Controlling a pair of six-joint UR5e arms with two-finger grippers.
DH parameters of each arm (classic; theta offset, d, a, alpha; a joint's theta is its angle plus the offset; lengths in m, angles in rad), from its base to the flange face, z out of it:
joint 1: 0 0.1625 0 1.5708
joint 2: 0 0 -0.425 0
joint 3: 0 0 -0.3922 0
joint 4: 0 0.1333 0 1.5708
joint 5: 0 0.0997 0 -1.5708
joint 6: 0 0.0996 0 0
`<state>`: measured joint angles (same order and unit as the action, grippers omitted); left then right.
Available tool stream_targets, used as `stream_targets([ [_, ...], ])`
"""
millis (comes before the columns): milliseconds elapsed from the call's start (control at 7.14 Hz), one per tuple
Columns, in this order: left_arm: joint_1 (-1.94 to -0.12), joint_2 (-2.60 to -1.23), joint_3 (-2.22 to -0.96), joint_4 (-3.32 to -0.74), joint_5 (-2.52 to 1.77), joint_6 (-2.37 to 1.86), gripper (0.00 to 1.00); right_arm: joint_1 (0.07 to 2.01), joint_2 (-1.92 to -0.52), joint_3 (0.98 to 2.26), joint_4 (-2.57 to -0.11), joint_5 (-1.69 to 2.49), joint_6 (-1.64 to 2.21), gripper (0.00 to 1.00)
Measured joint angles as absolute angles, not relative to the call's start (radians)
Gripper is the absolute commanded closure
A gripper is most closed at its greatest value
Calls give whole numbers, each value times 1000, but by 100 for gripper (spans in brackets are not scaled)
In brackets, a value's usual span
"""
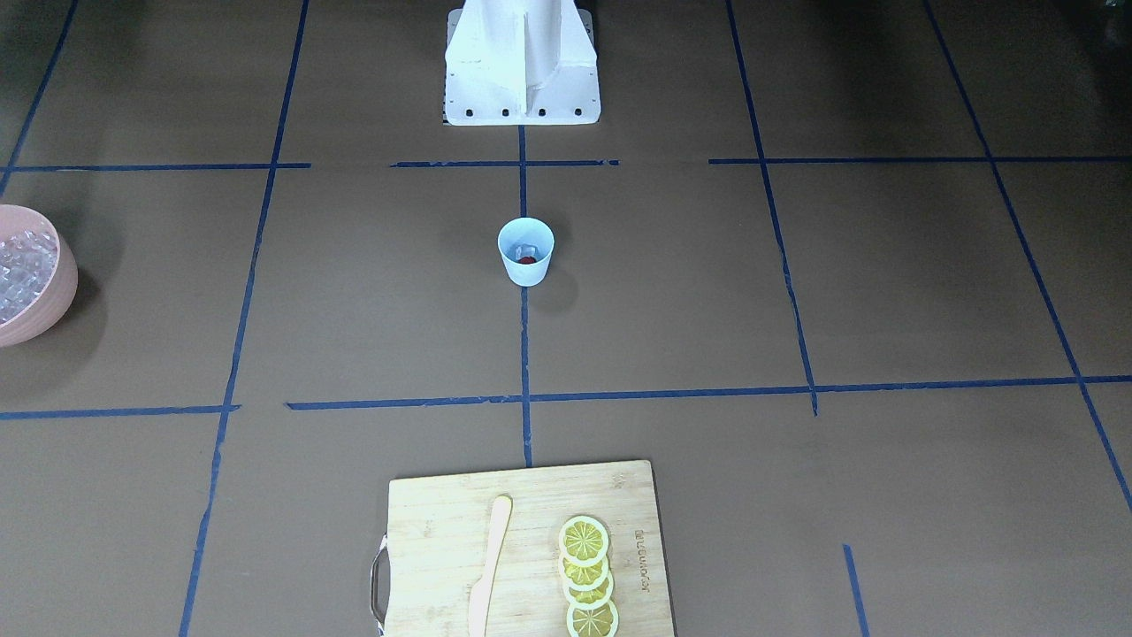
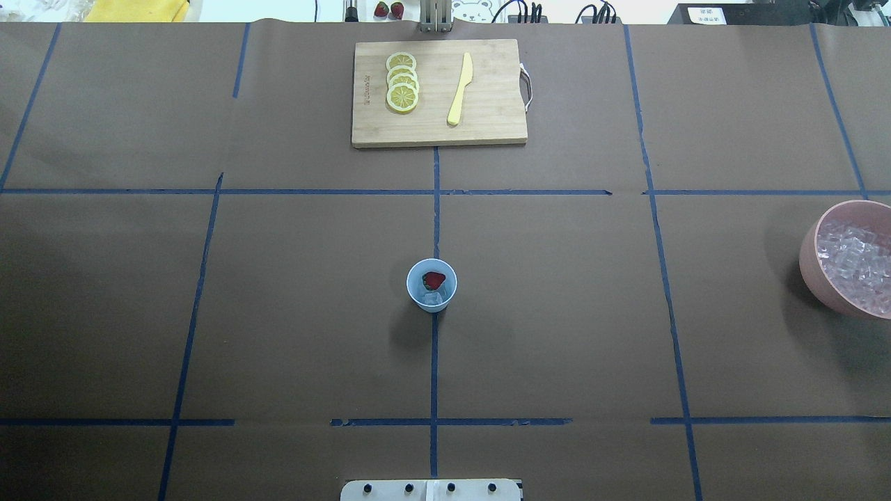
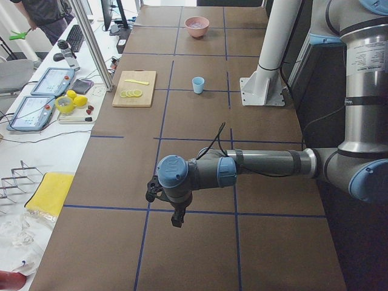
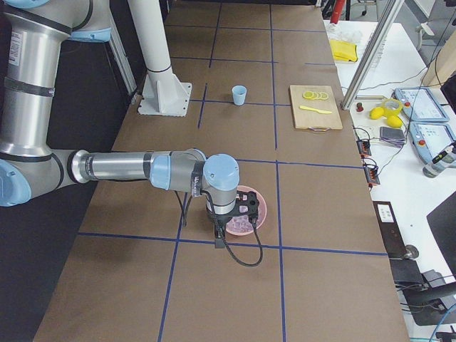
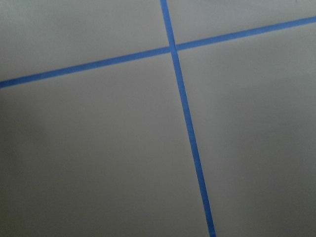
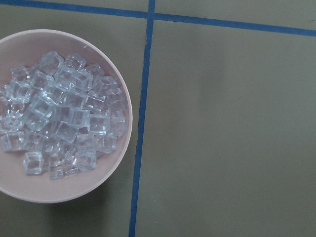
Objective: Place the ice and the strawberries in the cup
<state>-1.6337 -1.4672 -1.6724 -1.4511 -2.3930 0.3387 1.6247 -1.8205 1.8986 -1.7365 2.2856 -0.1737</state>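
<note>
Cup [image 2: 431,285] stands upright, mouth up, long axis vertical, on a blue tape line [image 2: 435,223] mid-table [image 2: 292,313]. Inside it: one strawberry [image 2: 434,280] on the side away from the robot and an ice cube [image 2: 433,298] on the robot's side. The strawberry is too small to tell which way its long axis or leafy end points. More ice [image 6: 59,113] is heaped in a pink bowl [image 2: 811,271], well apart from the cup toward the robot's right. Beyond the cup, away from the robot, lies a cutting board [image 2: 487,125] with overlapping lemon slices [image 2: 402,82] and a yellow knife [image 2: 460,89] lying lengthwise beside them. Left gripper [image 3: 176,218] hangs over bare table, well apart from the cup on the robot's left; cannot tell if clenched or released. Right gripper [image 4: 229,222] hangs above the bowl; cannot tell its state either.
</note>
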Motion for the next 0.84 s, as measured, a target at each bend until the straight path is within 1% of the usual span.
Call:
stream_targets([
  [840, -1634, -1448, -1669, -1451, -2393, 341, 0, 1624, -1820, 1899, -1736, 2286, -173, 1],
])
